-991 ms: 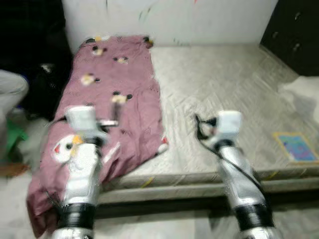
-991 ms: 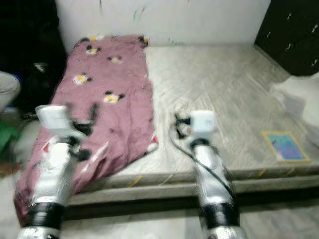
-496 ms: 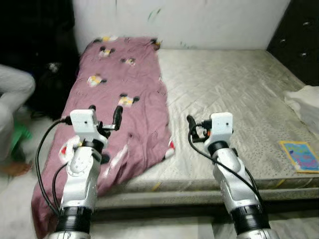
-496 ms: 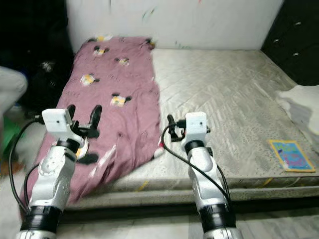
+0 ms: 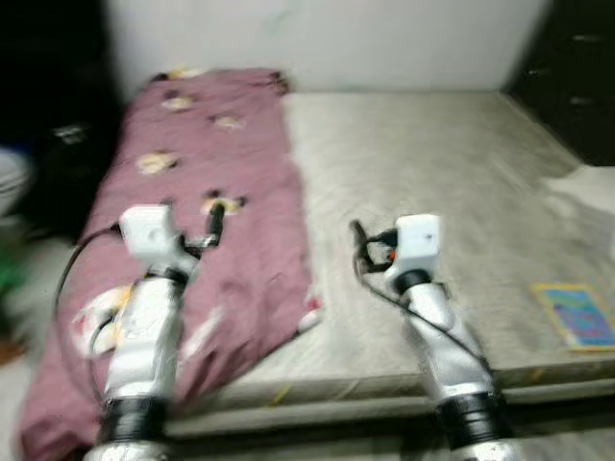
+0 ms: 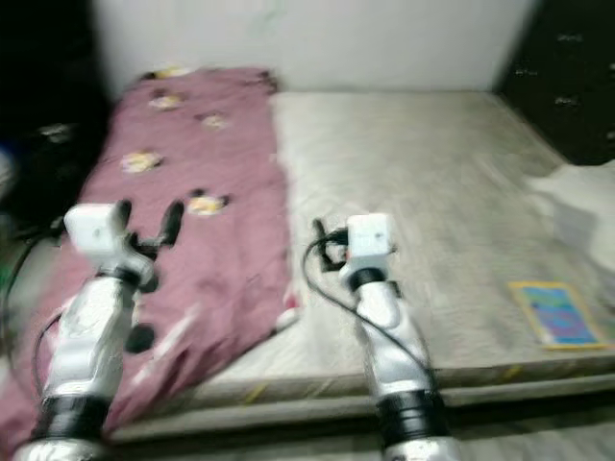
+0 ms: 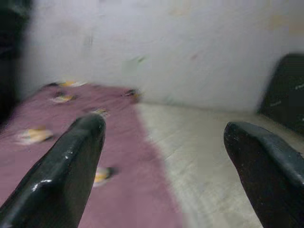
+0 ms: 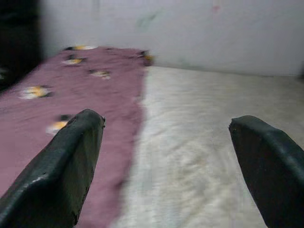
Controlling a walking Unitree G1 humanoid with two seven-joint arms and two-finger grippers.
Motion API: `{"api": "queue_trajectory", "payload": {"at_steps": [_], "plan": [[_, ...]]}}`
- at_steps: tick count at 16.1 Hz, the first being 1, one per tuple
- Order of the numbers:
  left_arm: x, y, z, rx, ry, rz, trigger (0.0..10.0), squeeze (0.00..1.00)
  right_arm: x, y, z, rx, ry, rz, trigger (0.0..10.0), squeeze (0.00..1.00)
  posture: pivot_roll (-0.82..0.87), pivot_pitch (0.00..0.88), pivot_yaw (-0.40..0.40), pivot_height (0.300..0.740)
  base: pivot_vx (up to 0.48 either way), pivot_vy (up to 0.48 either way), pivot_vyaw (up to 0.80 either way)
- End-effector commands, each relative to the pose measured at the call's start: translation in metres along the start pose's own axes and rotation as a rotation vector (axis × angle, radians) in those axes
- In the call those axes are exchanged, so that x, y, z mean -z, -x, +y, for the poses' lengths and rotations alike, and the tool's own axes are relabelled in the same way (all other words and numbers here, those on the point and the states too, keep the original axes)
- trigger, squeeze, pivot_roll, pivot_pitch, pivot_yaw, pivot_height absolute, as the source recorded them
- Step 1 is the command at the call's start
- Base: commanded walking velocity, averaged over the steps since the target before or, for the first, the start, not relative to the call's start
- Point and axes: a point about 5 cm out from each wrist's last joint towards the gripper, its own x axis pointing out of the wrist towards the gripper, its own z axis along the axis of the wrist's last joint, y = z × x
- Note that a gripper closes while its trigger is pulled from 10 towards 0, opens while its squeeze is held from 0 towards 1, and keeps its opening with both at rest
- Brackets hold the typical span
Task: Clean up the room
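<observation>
**A:** What looked likely to go wrong?

**B:** The head views were blurred, so any reach begun then risked misjudging the cloth's edge. The crumpled maroon blanket with cartoon prints (image 5: 207, 206) hung off the near corner of the bare grey quilted mattress (image 5: 452, 182); pinched at one spot only, it could have slid to the floor instead of lifting clear. The black cable looping by the left arm might also have snagged.

**A:** And the end effectors?

**B:** The left end effector (image 5: 190, 219) was held above the blanket, left of centre in the frame, fingers spread wide with nothing between them. The right end effector (image 8: 166, 156) was equally wide apart and empty, raised over the mattress just beside the blanket's right edge.

**A:** So the blanket lay where?

**B:** Down the left half of the frame, from the white wall (image 5: 384, 38) towards the bottom left corner, beneath and ahead of the left end effector. A blue-and-yellow flat book (image 5: 577, 312) lay at lower right, well apart from both.
</observation>
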Motion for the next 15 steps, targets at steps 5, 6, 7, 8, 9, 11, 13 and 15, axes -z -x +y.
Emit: {"api": "queue_trajectory", "payload": {"at_steps": [5, 6, 7, 8, 9, 11, 13, 15], "plan": [[-0.0002, 0.0026, 0.0081, -0.036, 0.004, 0.014, 10.0, 0.0, -0.0084, -0.0037, 0.0075, -0.006, -0.019, -0.032, 10.0, 0.0, -0.09, 0.003, -0.019, 0.74, 0.055, 0.0, 0.0], [-0.0001, 0.0018, 0.0086, -0.038, 0.002, 0.015, 10.0, 0.0, -0.0083, -0.0036, 0.0072, -0.004, -0.02, -0.032, 10.0, 0.0, -0.09, 0.003, -0.019, 0.74, 0.0, 0.0, 0.0], [0.0, 0.0018, 0.0085, -0.039, 0.001, 0.016, 10.0, 0.0, -0.0081, -0.0036, 0.0068, -0.003, -0.021, -0.031, 10.0, 0.0, -0.09, 0.003, -0.018, 0.74, 0.0, 0.0, 0.0], [0.0001, 0.0016, 0.0097, -0.049, -0.001, 0.017, 10.0, 0.0, -0.0081, -0.0038, 0.007, -0.003, -0.021, -0.031, 10.0, 0.0, -0.09, 0.003, -0.017, 0.74, 0.0, 0.0, 0.0], [-0.0003, 0.0016, 0.0106, -0.06, -0.005, 0.012, 10.0, 0.0, -0.0082, -0.0038, 0.0071, -0.003, -0.021, -0.032, 10.0, 0.0, -0.09, 0.003, -0.017, 0.74, 0.0, 0.0, 0.0], [0.0028, 0.0007, 0.0119, -0.12, -0.015, 0.027, 10.0, 0.0, -0.0085, -0.0045, 0.0062, -0.003, -0.019, -0.032, 10.0, 0.0, -0.11, 0.006, -0.023, 0.74, 0.0, 0.0, 0.0], [0.0032, -0.0005, 0.0112, -0.119, -0.012, 0.03, 10.0, 0.0, -0.0117, -0.0063, 0.0068, -0.011, -0.015, -0.038, 10.0, 0.0, -0.14, 0.009, -0.02, 0.74, 0.0, 0.0, 0.0], [0.0038, -0.0017, 0.0115, -0.113, -0.013, 0.038, 10.0, 0.0, -0.0165, -0.0085, 0.0078, -0.01, -0.018, -0.049, 10.0, 0.0, -0.15, 0.014, -0.005, 0.74, 0.0, 0.0, 0.0]]}}
